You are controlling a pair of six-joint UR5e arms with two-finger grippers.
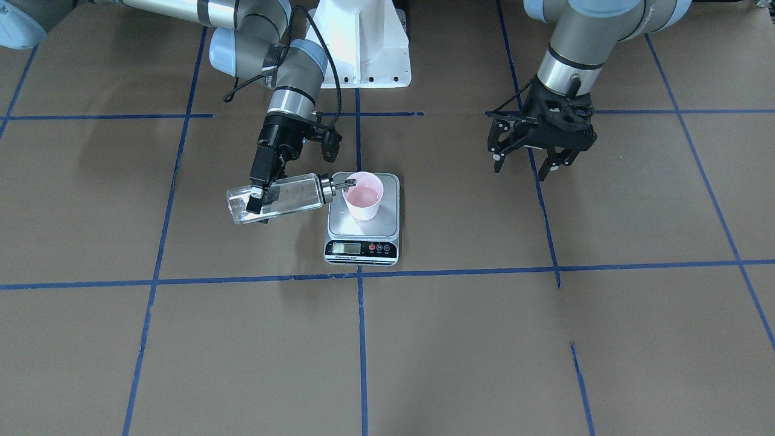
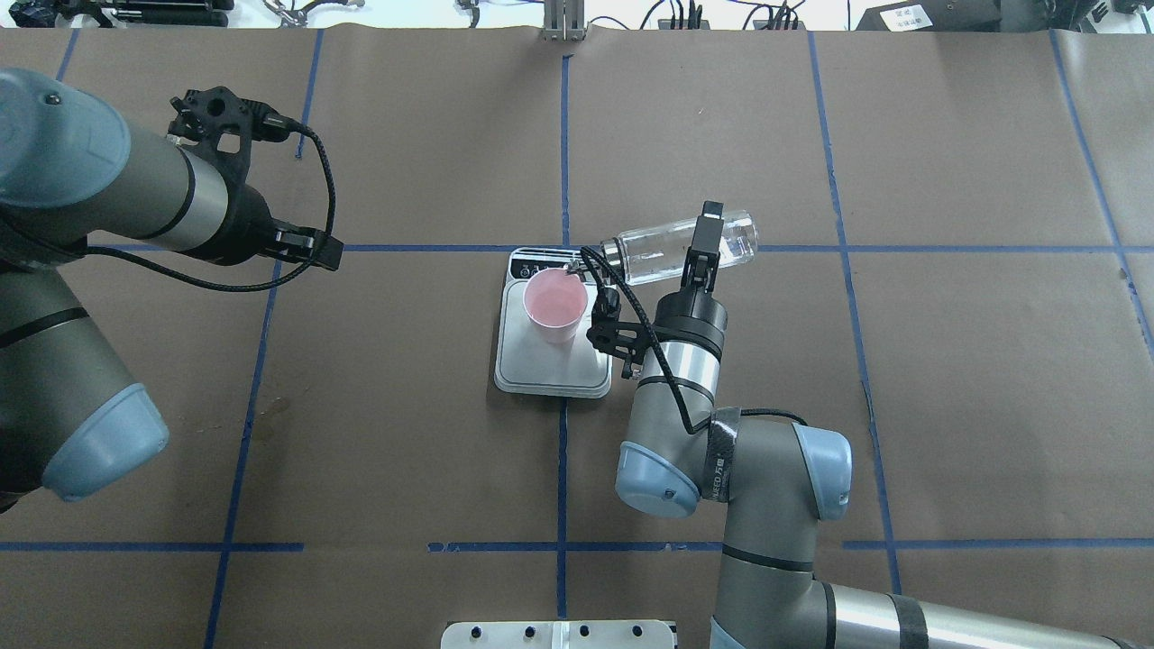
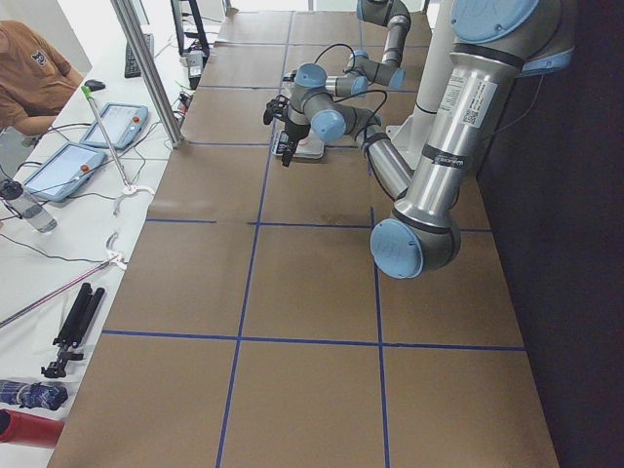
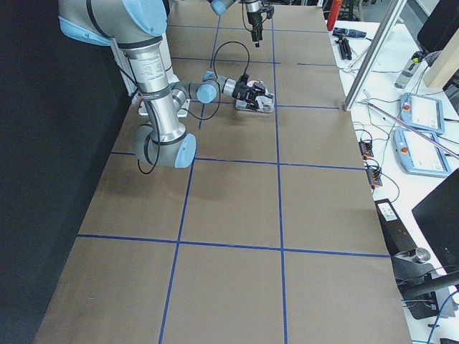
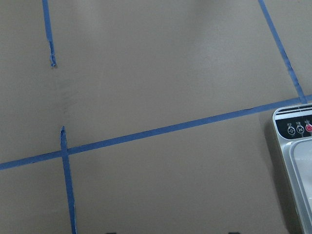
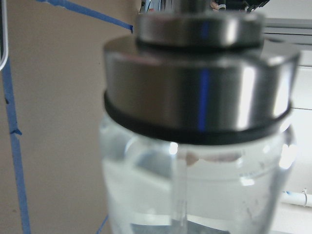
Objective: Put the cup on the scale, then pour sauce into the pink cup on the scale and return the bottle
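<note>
Blue tape (image 1: 361,339) grids the brown table (image 1: 484,363). In the left-end view, two pendants (image 3: 114,125) lie at ten o'clock, beside a person (image 3: 29,76).

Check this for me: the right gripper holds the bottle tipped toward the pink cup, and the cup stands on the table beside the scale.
Not quite. The cup stands on the scale, not on the table beside it; the front-facing view shows this. The right gripper does hold the bottle tipped toward the cup.

Robotics lab bench, no doubt.
Paper-covered table (image 1: 460,339) gridded with blue tape (image 1: 362,339), teach pendant (image 3: 115,125) alongside, aluminium post (image 3: 146,68).
</note>
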